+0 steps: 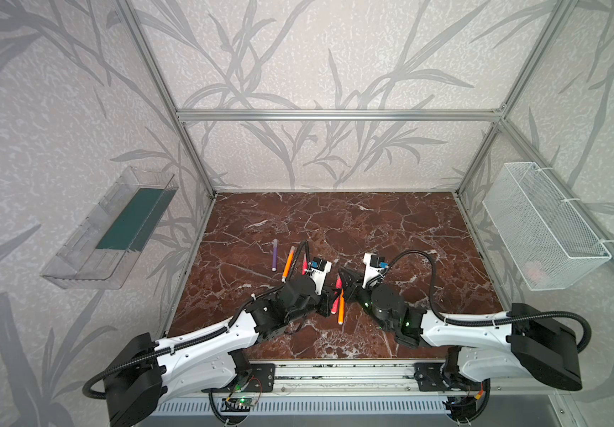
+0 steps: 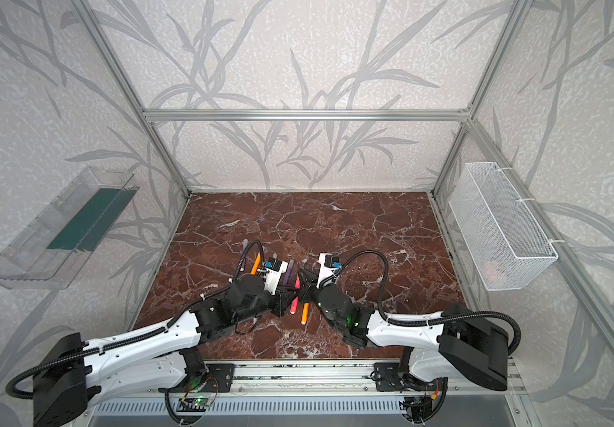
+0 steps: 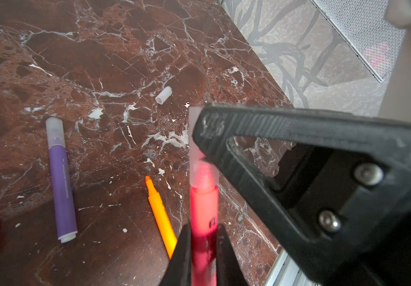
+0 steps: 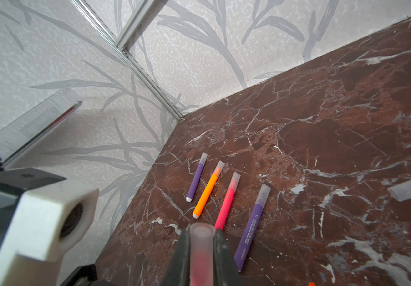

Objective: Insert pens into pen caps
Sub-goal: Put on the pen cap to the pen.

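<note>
My left gripper (image 3: pixel 203 227) is shut on a pink-red pen (image 3: pixel 204 210) held above the table. A translucent pen cap (image 3: pixel 199 148) covers its tip, and my right gripper (image 4: pixel 202 232) is shut on that cap (image 4: pixel 202 247), with red showing inside it. The two grippers meet at the table's front middle (image 1: pixel 338 292). An uncapped orange pen (image 3: pixel 161 218) lies just below them. A loose cap (image 3: pixel 163 94) lies farther out on the marble. Several capped pens lie in a row: purple (image 4: pixel 197 178), orange (image 4: pixel 208 193), pink-red (image 4: pixel 228 200), purple (image 4: pixel 254 222).
The brown marble table (image 1: pixel 372 229) is walled on three sides by an aluminium frame. A white mesh basket (image 1: pixel 545 229) hangs on the right wall. A clear plastic tray (image 1: pixel 113 229) hangs on the left wall.
</note>
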Robot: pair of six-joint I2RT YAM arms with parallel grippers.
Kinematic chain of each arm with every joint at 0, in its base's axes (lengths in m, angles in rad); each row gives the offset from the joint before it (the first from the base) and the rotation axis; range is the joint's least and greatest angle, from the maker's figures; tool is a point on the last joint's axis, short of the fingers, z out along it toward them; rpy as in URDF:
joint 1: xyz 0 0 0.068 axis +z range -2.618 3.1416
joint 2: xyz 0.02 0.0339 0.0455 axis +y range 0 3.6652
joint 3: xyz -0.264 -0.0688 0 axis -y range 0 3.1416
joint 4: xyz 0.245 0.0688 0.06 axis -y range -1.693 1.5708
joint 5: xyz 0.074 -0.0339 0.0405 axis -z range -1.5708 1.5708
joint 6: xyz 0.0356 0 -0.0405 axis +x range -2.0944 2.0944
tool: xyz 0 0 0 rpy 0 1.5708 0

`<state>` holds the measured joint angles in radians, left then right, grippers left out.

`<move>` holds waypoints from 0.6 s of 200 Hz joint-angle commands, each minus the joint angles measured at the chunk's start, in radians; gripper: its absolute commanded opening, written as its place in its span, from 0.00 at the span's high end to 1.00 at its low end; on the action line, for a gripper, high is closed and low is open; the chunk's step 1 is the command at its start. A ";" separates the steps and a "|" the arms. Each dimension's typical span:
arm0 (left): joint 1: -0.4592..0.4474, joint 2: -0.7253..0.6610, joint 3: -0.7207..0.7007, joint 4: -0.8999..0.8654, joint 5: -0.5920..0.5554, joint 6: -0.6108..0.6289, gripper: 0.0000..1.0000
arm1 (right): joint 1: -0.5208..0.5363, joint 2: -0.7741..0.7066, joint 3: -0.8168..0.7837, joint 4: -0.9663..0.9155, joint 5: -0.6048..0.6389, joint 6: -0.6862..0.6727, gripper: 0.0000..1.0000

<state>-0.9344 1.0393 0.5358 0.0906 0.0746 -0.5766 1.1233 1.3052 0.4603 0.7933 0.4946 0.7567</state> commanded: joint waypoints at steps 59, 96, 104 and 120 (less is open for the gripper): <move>0.115 -0.013 0.011 0.100 0.011 -0.023 1.00 | -0.040 -0.058 -0.163 0.151 -0.185 -0.017 1.00; 0.135 0.008 0.036 0.094 0.006 -0.018 1.00 | -0.039 -0.020 -0.182 0.201 -0.245 -0.014 1.00; 0.138 0.008 0.040 0.090 0.000 -0.016 1.00 | -0.035 -0.005 -0.188 0.221 -0.249 -0.014 1.00; 0.142 0.008 0.050 0.080 -0.013 -0.011 1.00 | -0.017 0.017 -0.189 0.231 -0.231 -0.014 1.00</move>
<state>-0.8604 1.0492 0.5323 0.1127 0.2600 -0.5659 1.0676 1.2869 0.3141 1.0344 0.3271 0.7738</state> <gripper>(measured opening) 0.141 0.150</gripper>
